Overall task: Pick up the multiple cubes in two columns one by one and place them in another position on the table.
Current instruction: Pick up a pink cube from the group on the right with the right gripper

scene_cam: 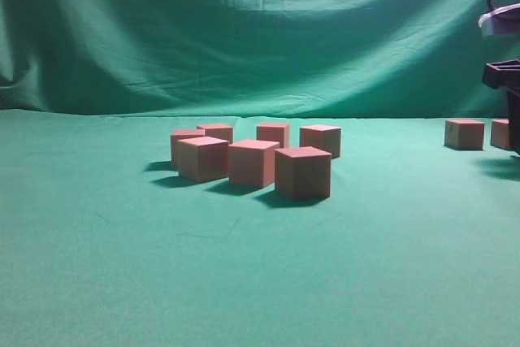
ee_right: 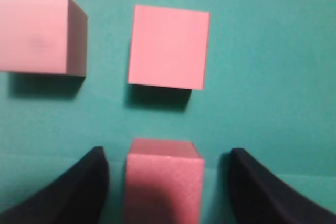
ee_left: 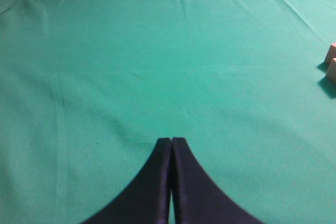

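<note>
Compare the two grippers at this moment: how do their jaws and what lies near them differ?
The left gripper has its fingers pressed together; the right gripper stands apart. The left one is over bare table, while the right one has a cube between its fingers, with gaps on both sides. Both have dark fingers.

A desk (scene_cam: 97, 266) covered in slightly wrinkled teal-green cloth carries salmon-topped cubes (scene_cam: 253, 163). Seven sit clustered near the middle in two loose rows, three in front, four behind. Well apart at the far right stand two more cubes (scene_cam: 465, 133) side by side, one partly hidden at the frame edge.
</note>
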`<state>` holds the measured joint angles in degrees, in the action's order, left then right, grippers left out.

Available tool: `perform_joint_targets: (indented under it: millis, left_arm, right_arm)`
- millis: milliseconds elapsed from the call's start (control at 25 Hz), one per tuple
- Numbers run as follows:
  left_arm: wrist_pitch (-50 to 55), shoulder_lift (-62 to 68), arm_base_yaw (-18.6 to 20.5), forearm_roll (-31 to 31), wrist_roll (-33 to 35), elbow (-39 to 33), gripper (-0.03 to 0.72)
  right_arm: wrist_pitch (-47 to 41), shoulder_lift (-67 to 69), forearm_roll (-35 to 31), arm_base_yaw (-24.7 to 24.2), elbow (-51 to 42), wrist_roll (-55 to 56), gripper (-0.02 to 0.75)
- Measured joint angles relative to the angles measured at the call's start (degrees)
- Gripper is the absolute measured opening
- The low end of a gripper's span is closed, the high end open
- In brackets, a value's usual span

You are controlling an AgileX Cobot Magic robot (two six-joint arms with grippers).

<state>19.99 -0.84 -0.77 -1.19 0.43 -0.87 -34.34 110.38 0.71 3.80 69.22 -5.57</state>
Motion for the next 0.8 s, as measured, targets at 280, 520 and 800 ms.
perform_joint_targets:
  millis: [280, 520, 800]
  left_arm:
    - [0.0, 0.0, 0.0, 0.0, 0.0, 0.0, 0.0]
    - [0.0, 0.0, 0.0, 0.0, 0.0, 0.0, 0.0]
    - [0.0, 0.0, 0.0, 0.0, 0.0, 0.0, 0.0]
  right_arm:
    - [-0.9, 0.1, -0.3, 0.0, 0.0, 0.0, 0.262]
    - [-9.8, -2.7, -1.5, 0.5, 3.7, 0.0, 0.262]
    - [-25.5, -13.1, -5.0, 7.1, 7.7, 0.3, 0.262]
